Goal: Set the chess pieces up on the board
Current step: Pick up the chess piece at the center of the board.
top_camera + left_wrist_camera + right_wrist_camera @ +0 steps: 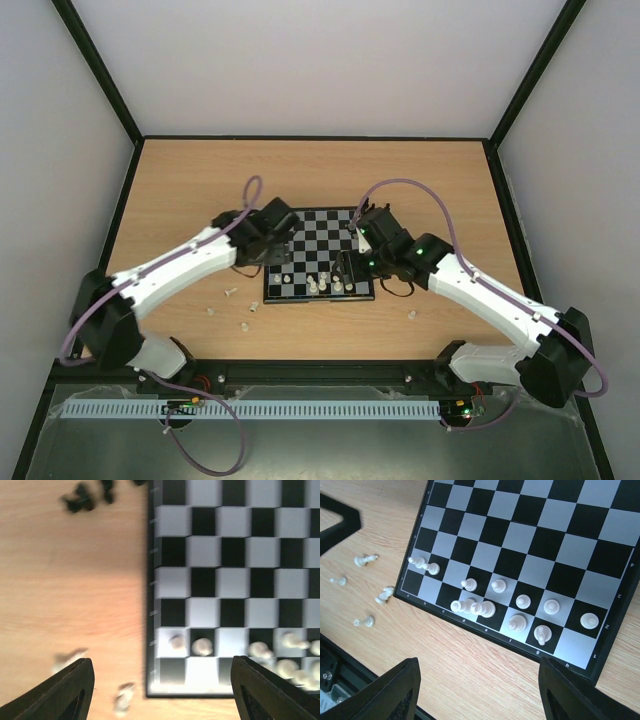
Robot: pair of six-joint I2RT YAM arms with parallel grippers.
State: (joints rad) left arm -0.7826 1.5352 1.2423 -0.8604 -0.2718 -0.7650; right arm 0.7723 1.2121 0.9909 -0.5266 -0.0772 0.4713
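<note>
Board: lies flat at the middle of the tabletop, square to the arms, so that either side can reach its near ranks.

White pieces: a partial set stands on the two ranks nearest the arms, mostly toward the right half. Several at the middle files crowd one another, and those at the left edge stand upright. I judge the white side well short of complete.

Loose white pieces: scattered on the tabletop just off the board's near left corner, awaiting pickup.

Black pieces: clustered on the tabletop beside the board's far left edge. No black piece shows on the board.

Left arm: the left jaws stand apart over the board's near left corner, nothing between them. This is probably the position for fetching a loose piece.

Right arm: the right jaws stand apart above the near edge, empty, looking down on the placed white pieces.
</note>
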